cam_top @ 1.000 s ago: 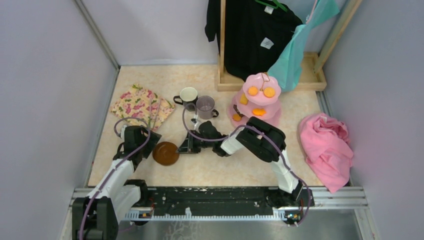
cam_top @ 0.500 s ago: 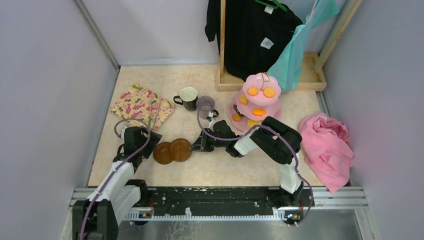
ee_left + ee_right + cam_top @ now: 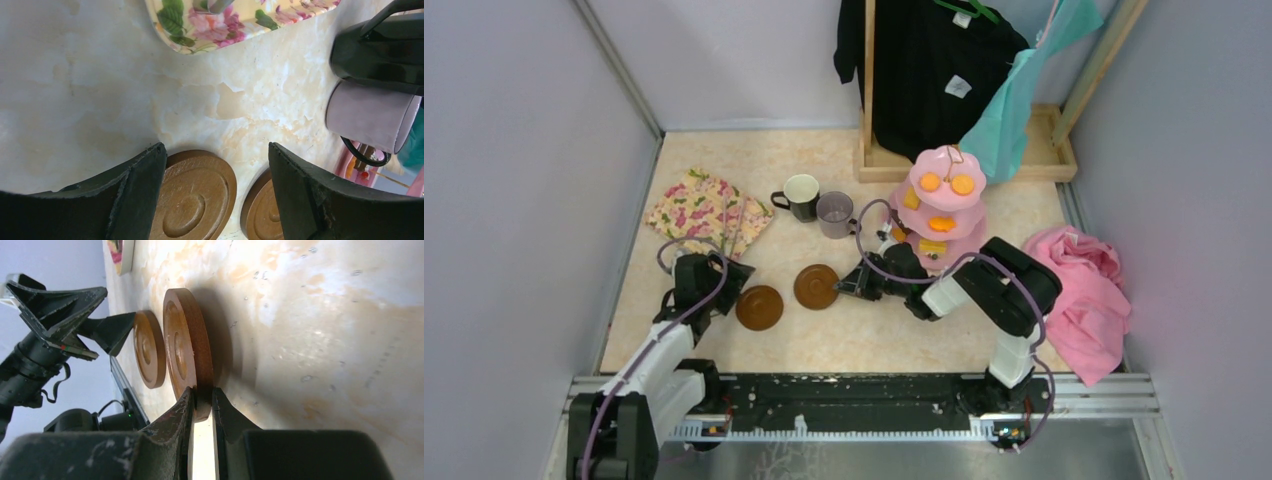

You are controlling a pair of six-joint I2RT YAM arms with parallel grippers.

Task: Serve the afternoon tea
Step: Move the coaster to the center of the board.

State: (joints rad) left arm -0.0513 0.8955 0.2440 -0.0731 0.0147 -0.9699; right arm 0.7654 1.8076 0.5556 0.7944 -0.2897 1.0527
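Note:
Two round brown coasters lie apart on the marble table. The left coaster (image 3: pixel 759 307) (image 3: pixel 192 200) sits under my left gripper (image 3: pixel 736 285) (image 3: pixel 217 150), which is open and touches its edge. My right gripper (image 3: pixel 844 285) (image 3: pixel 202 395) is shut on the rim of the right coaster (image 3: pixel 816 286) (image 3: pixel 187 350). Behind them a black mug (image 3: pixel 799 196) (image 3: pixel 380 50) and a smoky translucent mug (image 3: pixel 835 213) (image 3: pixel 370 115) stand side by side. The pink three-tier stand (image 3: pixel 939 205) carries orange snacks (image 3: pixel 931 181).
A flower-patterned tray (image 3: pixel 707 210) (image 3: pixel 225 25) lies at the back left. A crumpled pink cloth (image 3: pixel 1079 285) sits at the right edge. A wooden rack with hanging clothes (image 3: pixel 944 60) stands at the back. Grey walls close in both sides.
My right gripper has pulled one coaster to the right, off the other, so the two now lie apart. The left arm has barely moved.

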